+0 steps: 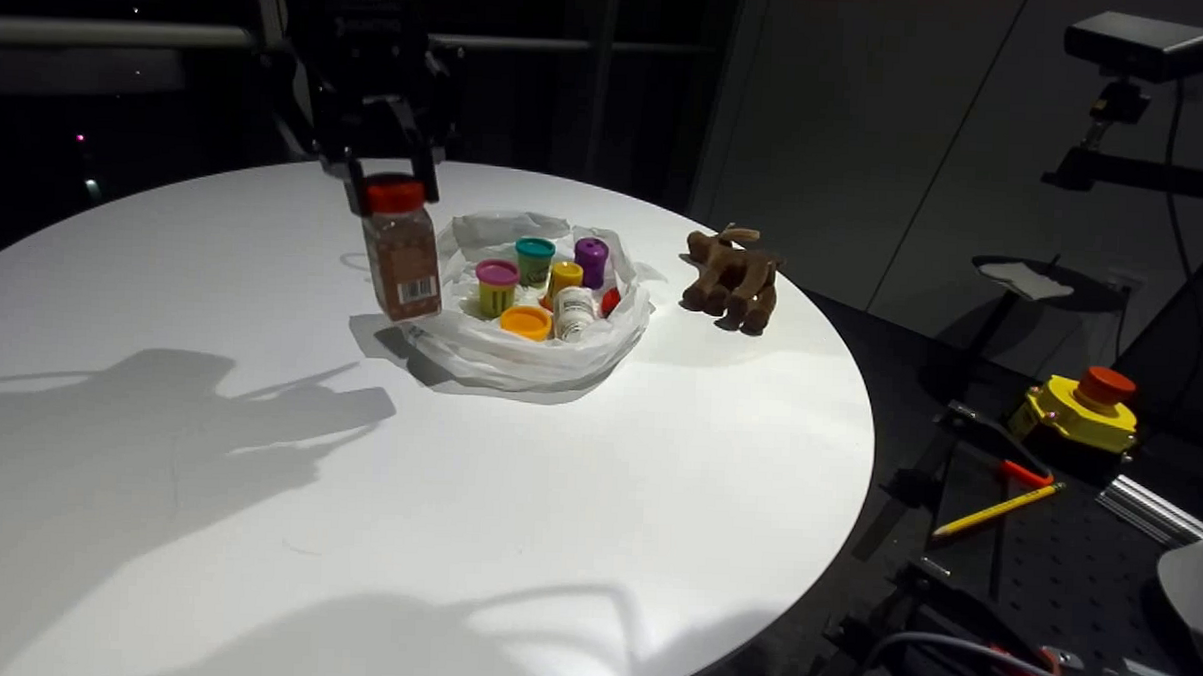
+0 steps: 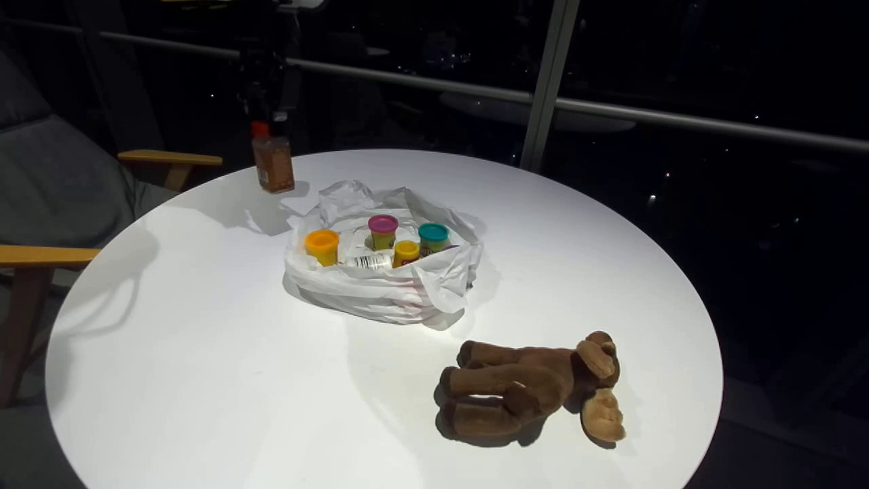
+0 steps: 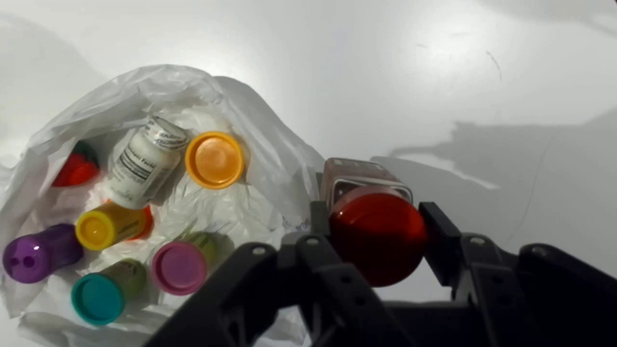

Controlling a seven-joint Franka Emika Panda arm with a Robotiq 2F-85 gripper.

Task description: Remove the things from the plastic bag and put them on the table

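Note:
My gripper (image 3: 378, 224) is shut on the red cap of a clear square bottle with reddish-brown contents (image 1: 404, 261). It holds the bottle roughly upright, slightly tilted, beside the bag and seemingly above the table (image 1: 456, 493). The bottle also shows in an exterior view (image 2: 275, 166). The open white plastic bag (image 1: 520, 365) holds a white pill bottle (image 3: 144, 166), an orange-lidded tub (image 3: 215, 160), a pink-lidded tub (image 3: 179, 268), a teal-lidded tub (image 3: 98, 299), a yellow tub (image 3: 103, 229), a purple container (image 3: 41, 255) and a partly hidden red object (image 3: 77, 168).
A brown plush moose (image 2: 523, 390) lies on the round white table, away from the bag. A chair with wooden arms (image 2: 170, 159) stands beyond the table edge. A dark cart with a yellow and red emergency stop (image 1: 1079, 410) stands beside the table.

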